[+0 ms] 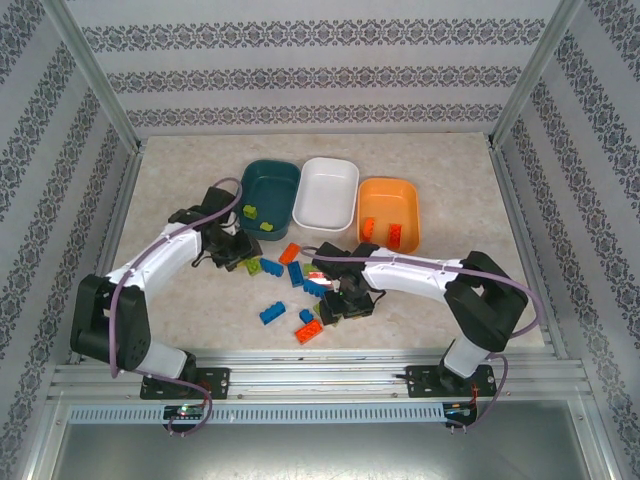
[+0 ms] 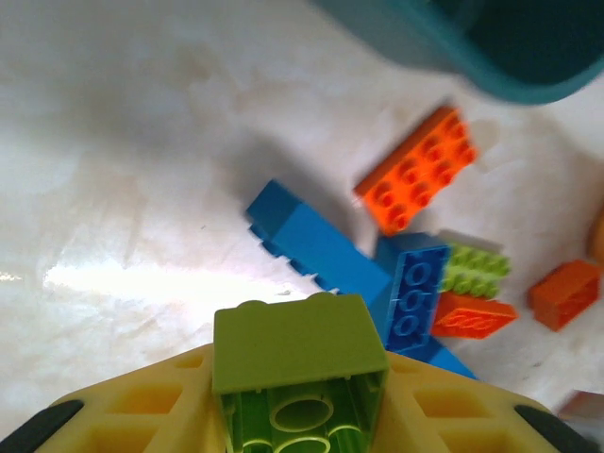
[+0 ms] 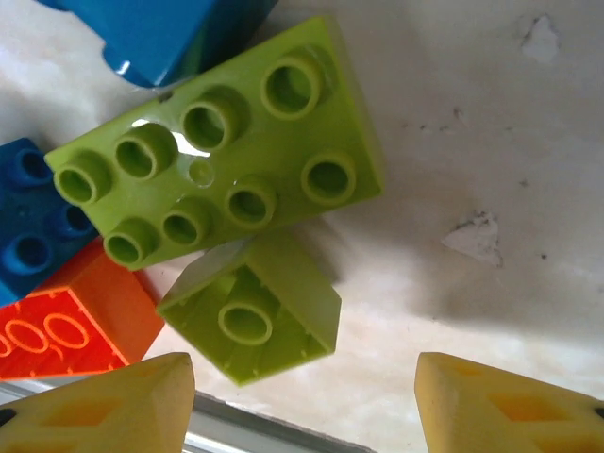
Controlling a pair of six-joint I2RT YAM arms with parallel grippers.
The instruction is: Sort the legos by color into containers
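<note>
My left gripper (image 2: 300, 415) is shut on a lime green lego (image 2: 294, 351), held just above the table; in the top view that gripper (image 1: 241, 258) hovers below the teal container (image 1: 270, 192). My right gripper (image 3: 304, 401) stands open low over the table, with a small lime lego (image 3: 253, 316) lying on its side just ahead of the fingertips and nearer the left one. A long lime lego (image 3: 217, 156) lies beyond it. The white container (image 1: 327, 192) and orange container (image 1: 388, 208) sit beside the teal one. Orange legos (image 1: 386, 232) lie in the orange one, two green legos (image 1: 248, 212) in the teal.
Loose blue legos (image 1: 270, 312) and orange legos (image 1: 308, 331) lie scattered between the two grippers. In the left wrist view, blue legos (image 2: 316, 243) and an orange lego (image 2: 418, 170) lie ahead of the held one. A metal rail (image 1: 320, 375) runs along the near table edge.
</note>
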